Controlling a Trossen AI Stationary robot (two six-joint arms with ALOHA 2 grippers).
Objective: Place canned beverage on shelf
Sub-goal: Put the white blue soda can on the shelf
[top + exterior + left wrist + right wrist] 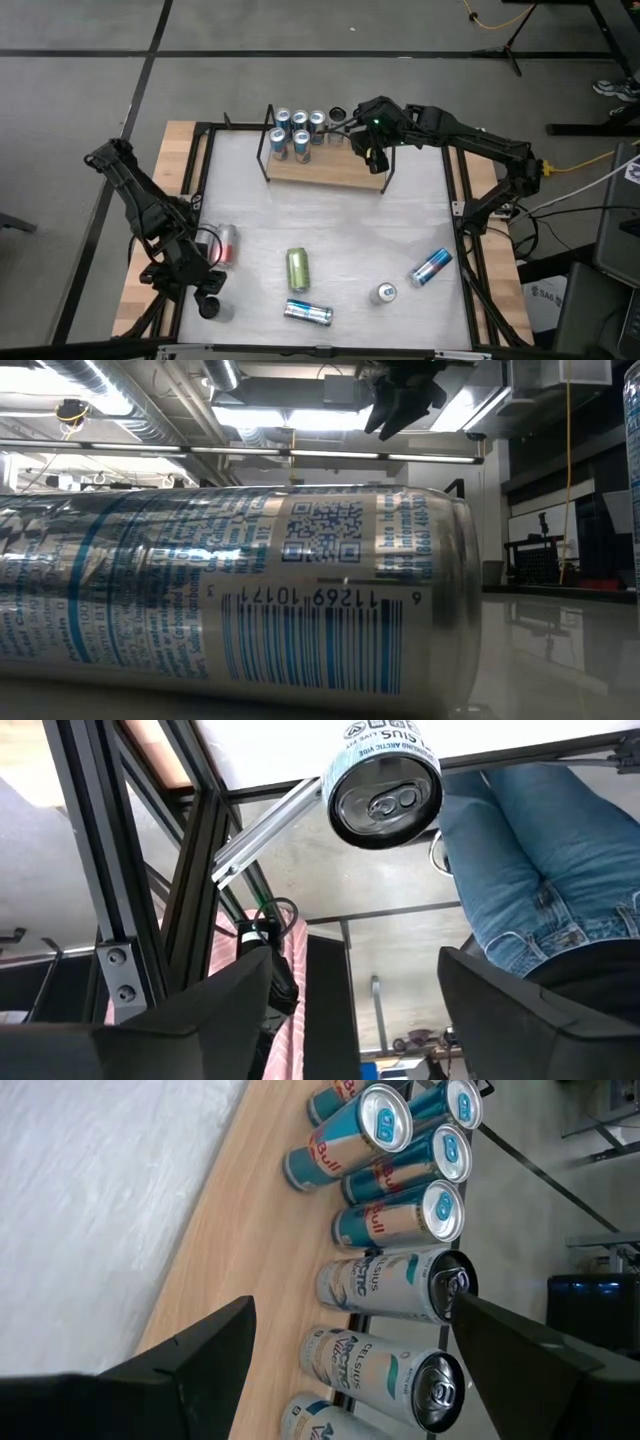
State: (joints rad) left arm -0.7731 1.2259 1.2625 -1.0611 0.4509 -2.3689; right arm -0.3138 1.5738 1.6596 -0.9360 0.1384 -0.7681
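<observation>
- So the shelf [330, 168] sits at the upper middle of the high view, a light wooden board with thin black wire end frames, on the whitish table [330, 225].
- Cans standing on the shelf [298, 131] run from its left end along the back edge into the right part; the front right of the board is bare wood.
- Right gripper [375, 160] hovers over the right end of the shelf, fingers spread apart with nothing between them.
- Its wrist view looks down on the same board [240, 1230], with at least four blue-and-silver cans [400, 1215] and at least three white-label cans [395, 1285] standing in rows along the right side of that picture.
- Left gripper [208, 290] is down at the lower left of the high view, near the table's corner, jaws parted and empty.
- Just beside it lies a red and silver can [226, 243] on its side, not in the fingers as far as I can tell.
- Left wrist view shows a white can [385, 782] end-on at the top of the frame, clear of the two dark fingers [225, 1010], plus a person in blue jeans [530, 870] on the right side.
- Loose cans in the lower half of the high view: a green can [298, 268], a silver can lying flat [308, 313], an upright silver can [385, 293] and a blue can [431, 267] tilted at the lower right.
- Low view is mostly filled by a silver can on its side [230, 600], barcode facing the camera.
</observation>
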